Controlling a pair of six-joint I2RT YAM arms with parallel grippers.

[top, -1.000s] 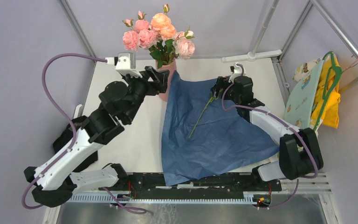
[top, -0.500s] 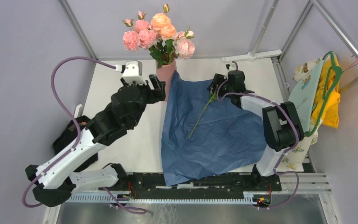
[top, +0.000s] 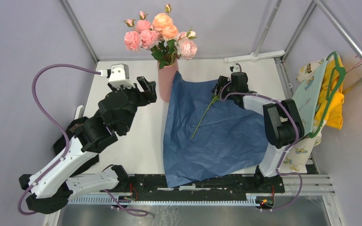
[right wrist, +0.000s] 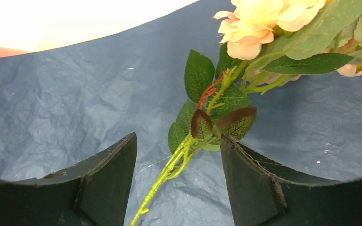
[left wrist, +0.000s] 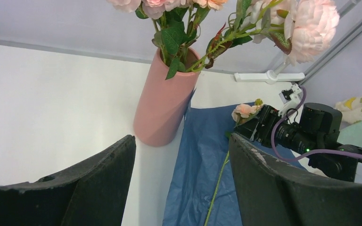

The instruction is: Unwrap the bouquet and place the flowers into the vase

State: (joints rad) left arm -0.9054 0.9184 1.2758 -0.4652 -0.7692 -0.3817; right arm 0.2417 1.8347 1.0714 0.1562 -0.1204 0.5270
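Although the pale-green cloth [top: 309, 92] hanging at the right edge of the top view carries small printed figures, they are too small to read. A yellow cloth [top: 335, 96] hangs just behind it on a green hanger. A white bar fitting [top: 254, 57] lies on the table [top: 122, 141] at upper right.

The vase [top: 167, 80] stands upright at upper centre, and most of the flowers [top: 158, 33] rise from its mouth. Its base touches the upper left corner of the blue paper [top: 217, 136], which lies spread across the middle of the table. One rose [top: 203, 114] lies on the paper, its stem slanting down to the left and its head at the upper end.

The left gripper [top: 150, 88] hovers just left of the vase, its jaws wide apart with nothing between them.

The right gripper [top: 219, 89] sits low over the rose's head end. In the right wrist view its fingers [right wrist: 108, 174] stand apart on either side of the stem and lower leaves, touching neither. The leaves crowd the gap.
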